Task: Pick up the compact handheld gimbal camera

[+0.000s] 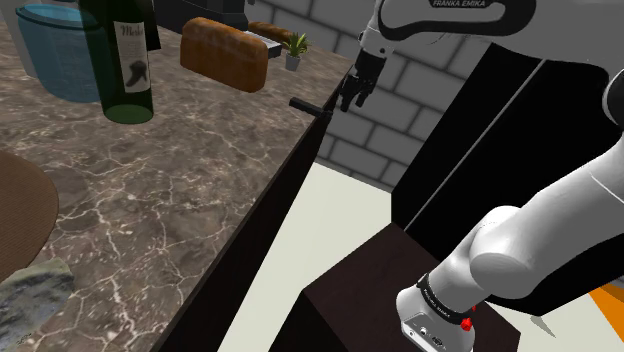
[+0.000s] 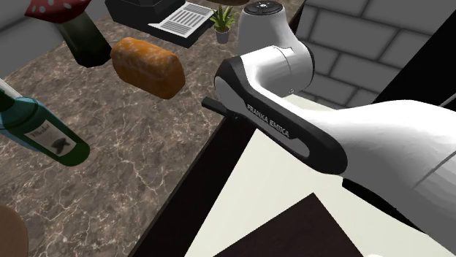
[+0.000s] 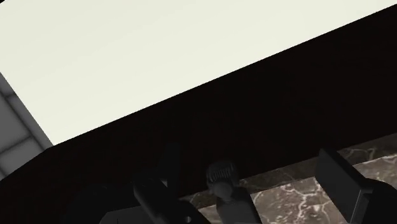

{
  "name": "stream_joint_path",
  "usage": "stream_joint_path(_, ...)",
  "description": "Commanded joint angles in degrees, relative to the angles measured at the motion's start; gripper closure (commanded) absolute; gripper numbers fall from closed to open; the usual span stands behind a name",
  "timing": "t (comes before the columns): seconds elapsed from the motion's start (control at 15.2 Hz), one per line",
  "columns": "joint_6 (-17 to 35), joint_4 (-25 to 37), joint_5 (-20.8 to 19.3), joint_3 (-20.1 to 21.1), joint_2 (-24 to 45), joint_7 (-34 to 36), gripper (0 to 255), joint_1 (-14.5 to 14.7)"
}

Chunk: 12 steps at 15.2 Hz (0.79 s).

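Observation:
The gimbal camera (image 1: 304, 105) is a small black stick-shaped device lying at the marble counter's (image 1: 170, 170) edge, its end poking over the drop. In the second exterior view the camera (image 2: 213, 104) peeks out from behind the white arm. My black gripper (image 1: 350, 96) hangs just off the counter edge, right beside the camera's overhanging end. In the wrist view the gripper (image 3: 249, 196) is open, and the camera's ribbed head (image 3: 224, 183) sits between the fingers, nearer one finger (image 3: 151, 198) than the other. I cannot tell whether that finger touches it.
A brown bread loaf (image 1: 224, 54) lies behind the camera, with a small potted plant (image 1: 295, 48) near the counter's far corner. A green wine bottle (image 1: 122, 60) and a blue tub (image 1: 55, 50) stand further in. A pale floor (image 1: 330, 230) lies below the edge, and a grey brick wall (image 1: 400, 100) is beyond.

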Motion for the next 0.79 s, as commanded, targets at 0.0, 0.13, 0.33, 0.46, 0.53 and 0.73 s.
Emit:
stream_joint_path(0.0, 0.8, 3.8, 0.8, -0.2, 4.4, -2.2, 0, 0.4)
stream_joint_path(0.13, 0.8, 8.4, 1.6, -0.2, 8.9, -4.3, 0, 0.6)
stream_joint_path(0.33, 0.2, 15.8, 2.9, 0.0, 15.7, -7.2, 0, 0.8)
stream_joint_path(0.46, 1.7, 14.4, 2.9, 0.1, 15.8, -7.2, 0, 0.7)
stream_joint_path(0.53, 2.5, 13.7, 2.9, 0.1, 15.8, -7.2, 0, 0.7)
stream_joint_path(0.73, 4.7, 11.7, 3.0, 0.1, 16.1, -7.3, 0, 0.7)
